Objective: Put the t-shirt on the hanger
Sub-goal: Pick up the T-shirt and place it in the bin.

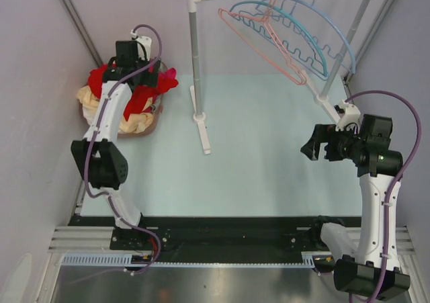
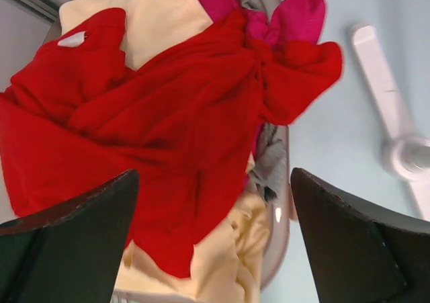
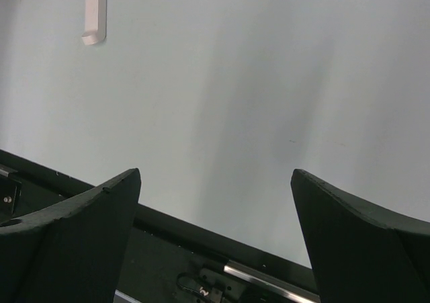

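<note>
One red t-shirt [image 2: 168, 115] fills the basket [image 1: 149, 130] at eleven o'clock. One pink hanger hangs at one. The left claw [image 2: 215, 249] and right claw [image 3: 215, 249] gape, empty.

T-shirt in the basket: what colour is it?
The t-shirt is plain bright red; left wrist view shows it best.

Directly under the left gripper [image 2: 213, 175] lay the bright red cloth t-shirt [image 2: 154, 115], heaped on a pale yellow garment [image 2: 154, 14] inside a round shallow basket [image 2: 285, 215]. A magenta-pink garment [image 2: 302, 14] sat ahead and to the gripper's right. Right of the basket stood the white tube clothes rack [image 1: 195, 48], its flat foot [image 2: 383, 68] on the pale blue table [image 3: 235, 81]. The right gripper [image 1: 310, 148] hung over the table. Beyond it, from the rack, hung the thin salmon-pink triangular hanger [image 1: 222, 13], left of the blue wavy-barred hangers [image 1: 322, 68].
</note>
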Controlling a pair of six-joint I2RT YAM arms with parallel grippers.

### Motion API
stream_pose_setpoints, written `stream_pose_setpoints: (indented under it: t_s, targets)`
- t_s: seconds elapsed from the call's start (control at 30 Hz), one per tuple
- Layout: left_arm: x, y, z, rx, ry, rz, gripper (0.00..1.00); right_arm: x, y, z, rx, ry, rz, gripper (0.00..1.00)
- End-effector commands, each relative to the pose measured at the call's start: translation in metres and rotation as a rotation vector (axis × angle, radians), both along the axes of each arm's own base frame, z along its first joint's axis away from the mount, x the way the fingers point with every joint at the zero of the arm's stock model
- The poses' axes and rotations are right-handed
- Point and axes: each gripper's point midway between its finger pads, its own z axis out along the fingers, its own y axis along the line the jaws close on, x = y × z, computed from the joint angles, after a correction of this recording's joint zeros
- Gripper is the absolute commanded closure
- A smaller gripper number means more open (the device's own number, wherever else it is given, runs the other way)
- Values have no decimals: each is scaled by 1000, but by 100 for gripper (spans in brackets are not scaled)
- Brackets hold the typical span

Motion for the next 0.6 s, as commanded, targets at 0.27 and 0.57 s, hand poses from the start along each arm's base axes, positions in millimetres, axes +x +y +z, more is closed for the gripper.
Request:
stream_pose_setpoints:
  t_s: [0.27,0.57]
  targets:
    - [68,76,-53,177,57,162,16,7,2,-3,-13,-6,28,0]
    - [-23,49,44,-1,-57,17,100,-1,8,-1,-36,-7,109,0]
